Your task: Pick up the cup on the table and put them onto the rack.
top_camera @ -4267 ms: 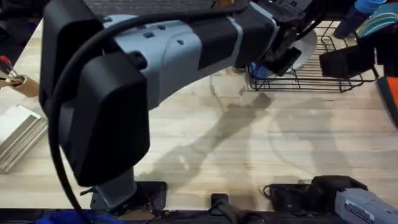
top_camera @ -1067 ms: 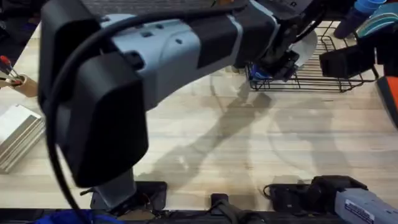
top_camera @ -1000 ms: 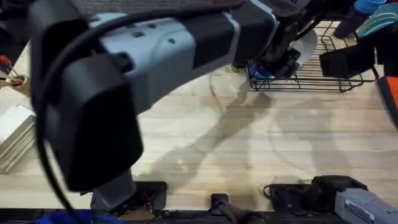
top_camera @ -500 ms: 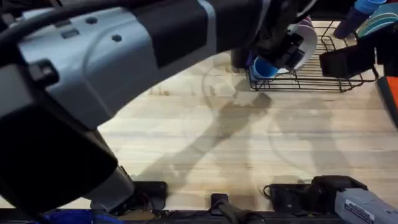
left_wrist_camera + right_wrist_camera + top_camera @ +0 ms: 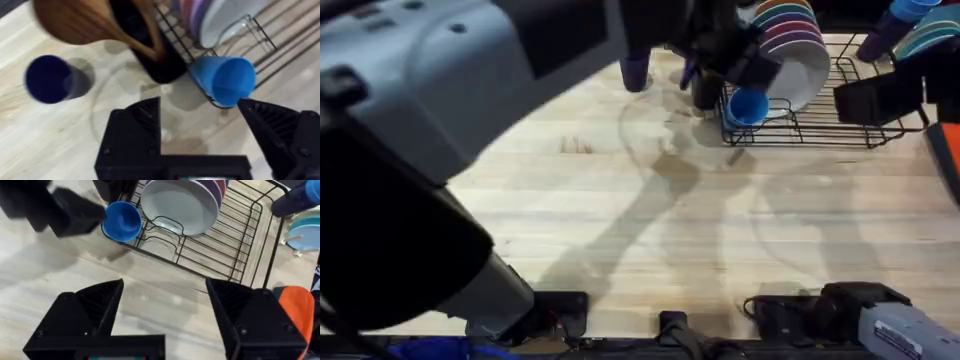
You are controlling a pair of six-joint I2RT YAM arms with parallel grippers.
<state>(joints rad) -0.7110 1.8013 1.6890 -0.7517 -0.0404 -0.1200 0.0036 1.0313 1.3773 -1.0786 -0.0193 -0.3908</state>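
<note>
**Light blue cup lies on the rack's corner**

The large black wire dish rack (image 5: 820, 110) holds a row of coloured plates (image 5: 182, 202). The bright light blue plastic tumbler (image 5: 748, 105) lies tipped on the rack's near-left corner. The dark navy plastic tumbler (image 5: 635, 70) stands on the wooden table (image 5: 650, 230), left of the rack. The left gripper (image 5: 207, 125) hangs spread beside that corner, pinching nothing. The right gripper (image 5: 165, 305) is spread, empty, near the rack's front.
</note>
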